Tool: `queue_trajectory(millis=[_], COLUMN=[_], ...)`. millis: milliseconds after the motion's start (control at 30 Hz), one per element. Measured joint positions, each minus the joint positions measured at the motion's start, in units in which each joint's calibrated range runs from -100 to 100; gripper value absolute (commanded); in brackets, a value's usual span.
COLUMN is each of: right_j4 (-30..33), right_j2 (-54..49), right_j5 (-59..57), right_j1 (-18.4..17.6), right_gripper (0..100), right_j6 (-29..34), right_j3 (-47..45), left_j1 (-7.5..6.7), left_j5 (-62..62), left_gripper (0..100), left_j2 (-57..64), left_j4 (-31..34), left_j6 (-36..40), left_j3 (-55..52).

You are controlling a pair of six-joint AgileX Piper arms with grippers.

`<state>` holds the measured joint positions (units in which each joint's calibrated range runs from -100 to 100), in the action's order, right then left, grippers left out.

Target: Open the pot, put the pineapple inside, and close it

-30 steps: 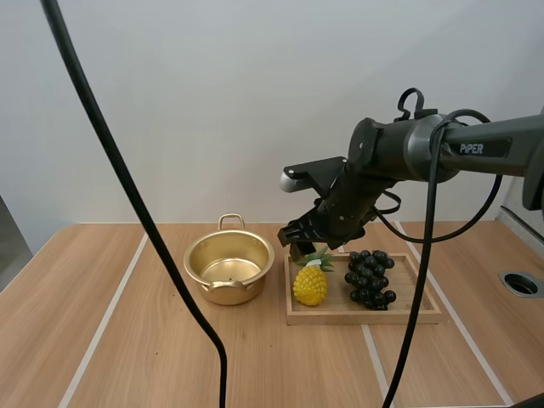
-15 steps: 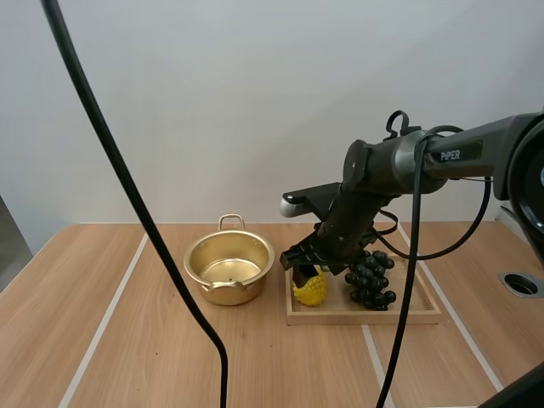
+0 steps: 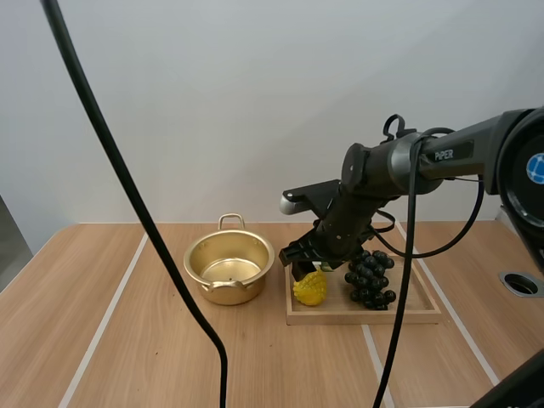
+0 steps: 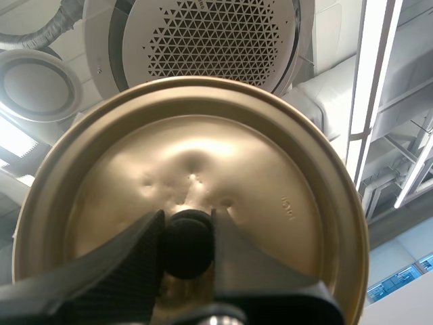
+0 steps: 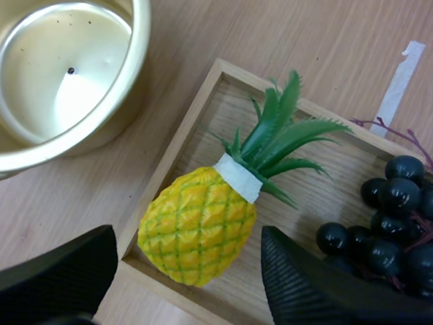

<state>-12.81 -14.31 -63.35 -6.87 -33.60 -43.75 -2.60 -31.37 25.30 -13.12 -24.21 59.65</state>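
Note:
The open gold pot (image 3: 229,268) stands on the table, left of the wooden tray (image 3: 408,314). Its inside (image 5: 64,71) is bare. A yellow pineapple (image 3: 309,291) with green leaves lies in the tray's left end. My right gripper (image 3: 304,265) is low over it and open. In the right wrist view its fingers (image 5: 304,284) stand on either side of the pineapple (image 5: 196,227), apart from it. My left gripper (image 4: 187,233) is shut on the black knob of the gold lid (image 4: 270,203), held up in the air.
A bunch of dark grapes (image 3: 369,279) lies in the tray just right of the pineapple, close to my right finger. The pot sits near the tray's left rim (image 5: 169,156). A round hole (image 3: 521,284) is in the table at far right.
My right gripper has come down and a little left onto the pineapple, now hiding its leaves in the high view. Pot, tray and grapes have not moved.

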Motion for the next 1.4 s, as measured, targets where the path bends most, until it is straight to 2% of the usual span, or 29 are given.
queue_trajectory(millis=[600, 933, 1400], right_j4=[0.4, -2.9, -4.3], right_j2=[2.7, 5.6, 6.5], right_j5=[3.8, 3.3, 4.1], right_j1=[0.0, 0.0, 0.0], right_gripper=[100, 100, 100], right_j6=[0.0, 0.0, 0.0], right_j3=[0.0, 0.0, 0.0], left_j1=[0.0, 0.0, 0.0], left_j5=[-0.2, -0.3, -0.3], left_gripper=[0, 0, 0], left_j2=[0.0, 0.0, 0.0], left_j4=[0.0, 0.0, 0.0], left_j6=[0.0, 0.0, 0.0], left_j3=[0.0, 0.0, 0.0])
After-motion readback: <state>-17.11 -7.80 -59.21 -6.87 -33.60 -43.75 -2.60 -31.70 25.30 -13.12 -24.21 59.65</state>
